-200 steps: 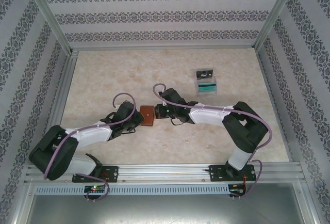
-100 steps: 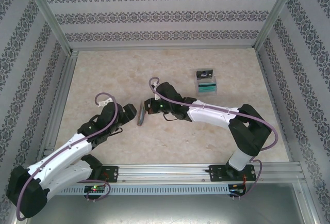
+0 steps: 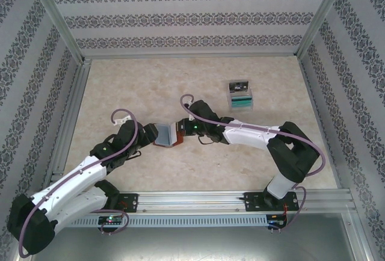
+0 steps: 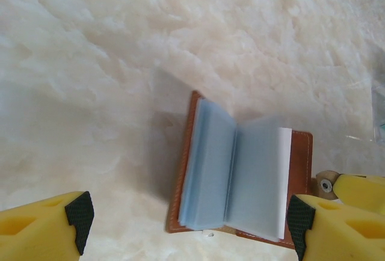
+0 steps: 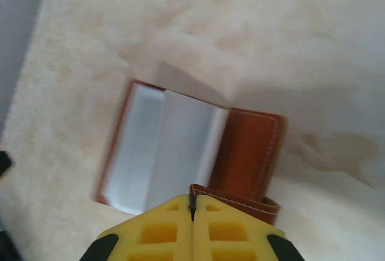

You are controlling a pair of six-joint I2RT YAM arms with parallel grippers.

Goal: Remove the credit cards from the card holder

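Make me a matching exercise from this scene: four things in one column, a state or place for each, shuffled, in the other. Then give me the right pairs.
Things
1. card holder
2. left gripper
3. right gripper
4. clear box

States or places
A. jaws wide apart, holding nothing
B. open, blue-grey sleeves showing
C. standing apart at the back right of the table
D. shut on the brown cover's edge

Pairs: 1-B, 2-A, 3-D, 4-C
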